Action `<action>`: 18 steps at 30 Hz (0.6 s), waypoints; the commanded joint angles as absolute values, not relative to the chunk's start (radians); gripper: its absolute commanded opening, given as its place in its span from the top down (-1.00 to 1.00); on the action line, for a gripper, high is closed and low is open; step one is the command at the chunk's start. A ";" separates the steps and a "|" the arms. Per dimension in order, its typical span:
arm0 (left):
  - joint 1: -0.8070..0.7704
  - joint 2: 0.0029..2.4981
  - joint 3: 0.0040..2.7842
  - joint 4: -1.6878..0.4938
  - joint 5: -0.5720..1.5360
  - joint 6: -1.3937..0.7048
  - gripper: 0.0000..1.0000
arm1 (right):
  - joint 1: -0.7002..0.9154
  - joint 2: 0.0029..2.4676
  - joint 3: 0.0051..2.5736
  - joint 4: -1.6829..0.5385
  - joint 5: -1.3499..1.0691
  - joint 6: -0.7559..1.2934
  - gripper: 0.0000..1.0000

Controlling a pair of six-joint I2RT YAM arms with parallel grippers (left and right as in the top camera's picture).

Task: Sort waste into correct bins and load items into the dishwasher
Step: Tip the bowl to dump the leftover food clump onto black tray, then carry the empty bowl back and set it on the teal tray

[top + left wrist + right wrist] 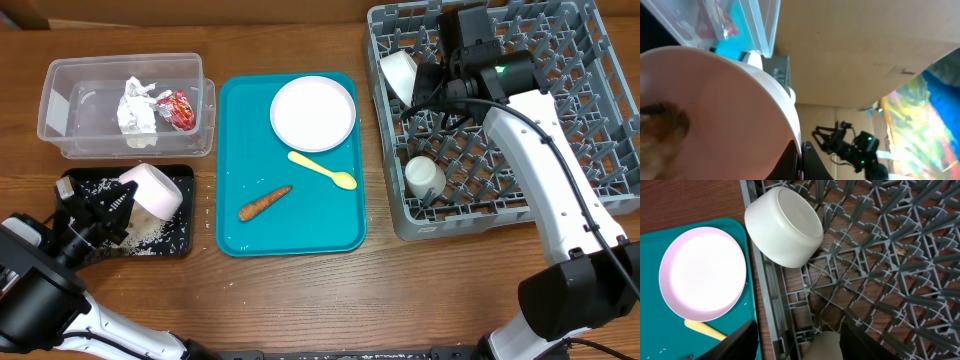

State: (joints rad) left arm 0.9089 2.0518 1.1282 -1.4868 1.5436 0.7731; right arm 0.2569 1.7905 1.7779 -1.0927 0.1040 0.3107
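bowl (pixel 730 110) tilted over black tray (pixel 184 242)

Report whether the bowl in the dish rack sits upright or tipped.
Tipped. The bowl leans against the dish rack's left wall, its outer side and base both showing from above.

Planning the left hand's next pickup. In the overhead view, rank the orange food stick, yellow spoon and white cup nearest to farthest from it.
From the left hand, gripping a bowl:
1. orange food stick, lower left of the teal tray.
2. yellow spoon, middle right of that tray.
3. white cup, in the grey rack, far right.
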 commanded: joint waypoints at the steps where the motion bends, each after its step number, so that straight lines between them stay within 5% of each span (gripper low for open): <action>1: 0.907 2.045 1.159 -1.525 1.536 0.998 0.92 | 0.255 1.754 1.781 -1.087 0.102 0.312 -0.10; 11: 0.870 2.045 1.272 -1.692 1.417 1.333 0.92 | 0.255 1.754 1.781 -1.085 0.102 0.312 -0.11; 18: 0.691 1.910 1.420 -1.692 1.388 1.241 0.92 | 0.255 1.754 1.781 -1.093 0.102 0.312 -0.10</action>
State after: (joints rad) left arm 0.7868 2.0193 1.3437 -1.6863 1.4117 1.2083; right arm 0.2569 1.7905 1.7779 -1.0939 0.1040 0.3103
